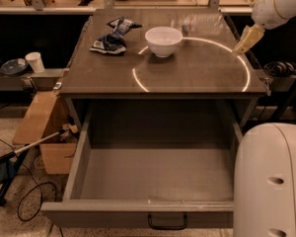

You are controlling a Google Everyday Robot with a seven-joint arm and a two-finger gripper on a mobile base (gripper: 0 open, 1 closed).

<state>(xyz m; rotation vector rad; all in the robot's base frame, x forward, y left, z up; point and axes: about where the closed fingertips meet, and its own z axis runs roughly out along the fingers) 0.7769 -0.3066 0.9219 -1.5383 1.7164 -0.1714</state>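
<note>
glossy bowl (163, 40), shiny tabletop (187, 75), claw (247, 37) upper right
</note>
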